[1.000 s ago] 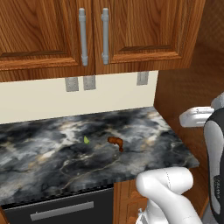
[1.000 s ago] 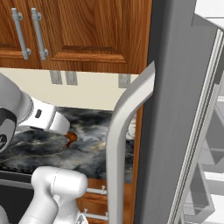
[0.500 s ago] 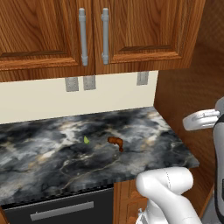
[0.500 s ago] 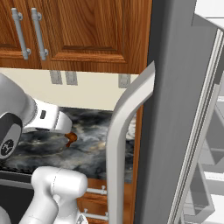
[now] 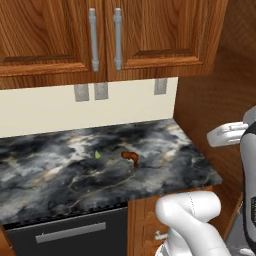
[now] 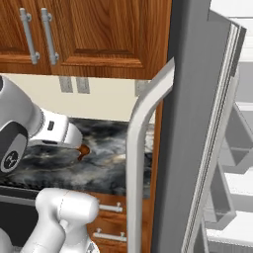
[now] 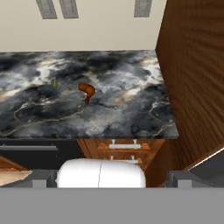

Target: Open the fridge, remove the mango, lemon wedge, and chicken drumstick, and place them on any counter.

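So my pincer is released and empty, the fridge (image 6: 197, 123) is open, the lemon wedge (image 5: 98, 155) and chicken drumstick (image 5: 131, 157) lie on the counter (image 5: 45, 180), and I judge the mango is left.

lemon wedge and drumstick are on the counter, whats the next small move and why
Probably roll the base back, away from the counter, to go for the mango. The lemon wedge and chicken drumstick already lie on the counter, no mango sits beside them, and the end effector looks empty.

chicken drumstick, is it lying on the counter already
Yes, the chicken drumstick lies on the black marbled counter, just right of the lemon wedge.
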Available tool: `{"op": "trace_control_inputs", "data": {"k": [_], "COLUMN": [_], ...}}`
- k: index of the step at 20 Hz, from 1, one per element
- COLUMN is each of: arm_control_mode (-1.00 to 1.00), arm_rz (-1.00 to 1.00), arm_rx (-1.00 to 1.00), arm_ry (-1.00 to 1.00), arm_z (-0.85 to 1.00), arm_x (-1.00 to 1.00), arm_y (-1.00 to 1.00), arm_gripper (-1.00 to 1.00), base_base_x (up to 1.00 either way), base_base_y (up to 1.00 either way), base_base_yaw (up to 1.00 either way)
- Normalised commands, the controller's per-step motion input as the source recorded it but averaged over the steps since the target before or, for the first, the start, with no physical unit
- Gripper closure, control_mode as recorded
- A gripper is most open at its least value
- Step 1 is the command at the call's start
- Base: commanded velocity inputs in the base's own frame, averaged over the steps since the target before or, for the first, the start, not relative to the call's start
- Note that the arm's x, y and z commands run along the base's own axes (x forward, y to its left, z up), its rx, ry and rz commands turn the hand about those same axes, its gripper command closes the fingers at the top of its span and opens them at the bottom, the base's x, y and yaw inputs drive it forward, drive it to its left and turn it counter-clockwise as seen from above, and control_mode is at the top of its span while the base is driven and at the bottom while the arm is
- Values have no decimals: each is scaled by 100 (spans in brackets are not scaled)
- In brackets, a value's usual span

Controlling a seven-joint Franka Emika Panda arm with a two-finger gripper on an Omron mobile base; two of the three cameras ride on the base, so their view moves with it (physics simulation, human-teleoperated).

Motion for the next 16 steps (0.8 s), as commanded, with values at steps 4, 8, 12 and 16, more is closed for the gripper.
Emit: {"op": "trace_control_inputs", "data": {"k": [4, 8, 12, 16], "arm_control_mode": [100, 100, 100, 100], "arm_rz": [0, 0, 0, 0], "arm_rx": [0, 0, 0, 0], "arm_ry": [0, 0, 0, 0], "arm_z": [0, 0, 0, 0], "arm_x": [0, 0, 0, 0], "arm_y": [0, 0, 0, 0], "arm_gripper": [-100, -100, -100, -100], "base_base_x": [-100, -100, -87, -83], "base_base_y": [0, 0, 0, 0], "base_base_yaw": [-3, -1, 0, 0]}}
